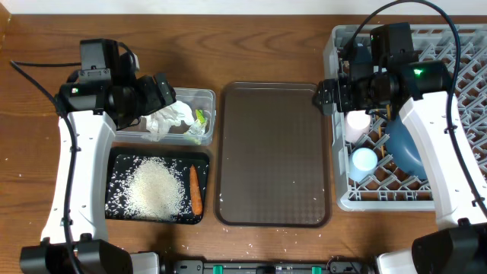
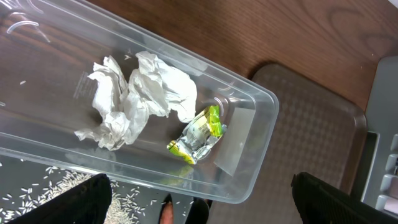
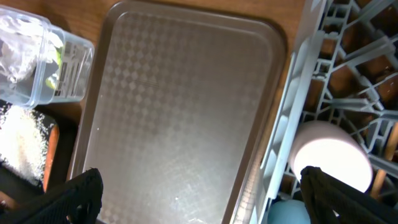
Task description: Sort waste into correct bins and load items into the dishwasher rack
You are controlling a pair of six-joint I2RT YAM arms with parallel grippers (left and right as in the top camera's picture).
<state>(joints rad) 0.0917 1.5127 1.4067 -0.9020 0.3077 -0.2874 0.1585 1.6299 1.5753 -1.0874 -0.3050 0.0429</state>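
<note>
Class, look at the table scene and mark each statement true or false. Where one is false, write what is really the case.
1. The crumpled napkin and the green-and-white wrapper lie in the clear tub. True.
2. The carrot lies on the black tray beside the rice. True.
3. The pink cup stands on the brown tray. False: it sits in the grey rack, and the brown tray carries no dishes.
4. The left claw is shut on the napkin. False: it is open over the clear tub and holds nothing.
</note>
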